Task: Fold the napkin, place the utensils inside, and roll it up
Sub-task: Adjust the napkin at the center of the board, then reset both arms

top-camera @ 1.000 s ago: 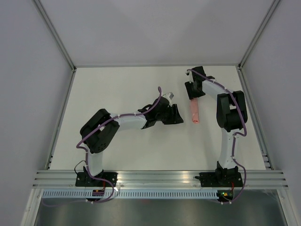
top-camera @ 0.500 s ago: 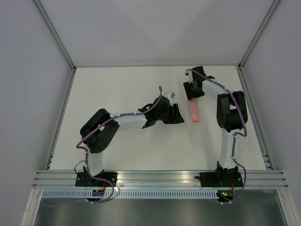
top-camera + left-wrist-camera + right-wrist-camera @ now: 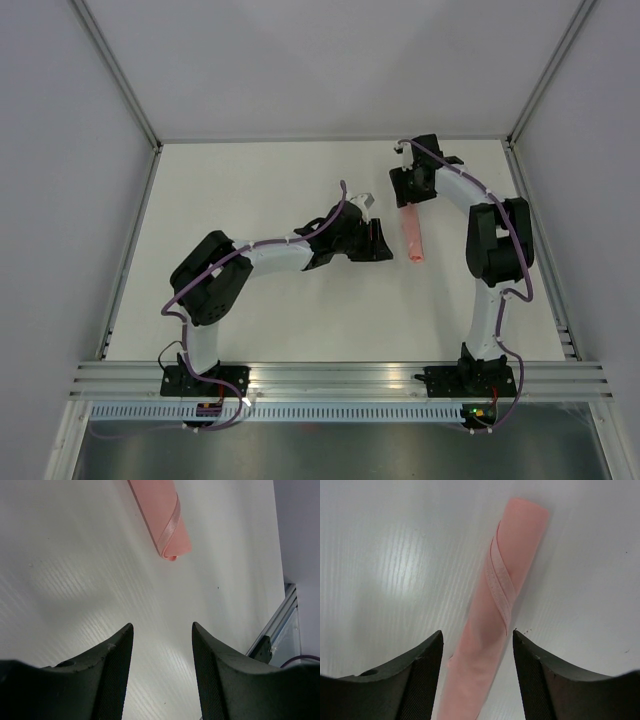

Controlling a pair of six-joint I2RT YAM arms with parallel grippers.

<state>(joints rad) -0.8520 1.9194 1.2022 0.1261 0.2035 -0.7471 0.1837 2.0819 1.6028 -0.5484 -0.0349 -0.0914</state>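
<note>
The pale pink napkin (image 3: 412,237) lies rolled into a tight tube on the white table, right of centre. It also shows in the right wrist view (image 3: 500,625) and its end in the left wrist view (image 3: 162,517). The utensils are hidden. My right gripper (image 3: 408,200) is open over the roll's far end, jaws on either side without touching it (image 3: 477,645). My left gripper (image 3: 385,245) is open and empty just left of the roll (image 3: 162,635).
The white table (image 3: 250,190) is bounded by grey walls and metal rails; a rail edge (image 3: 280,625) shows at the right of the left wrist view.
My right arm has drawn back slightly toward the far wall, its elbow shifting right. The roll and the left arm have stayed in place.
</note>
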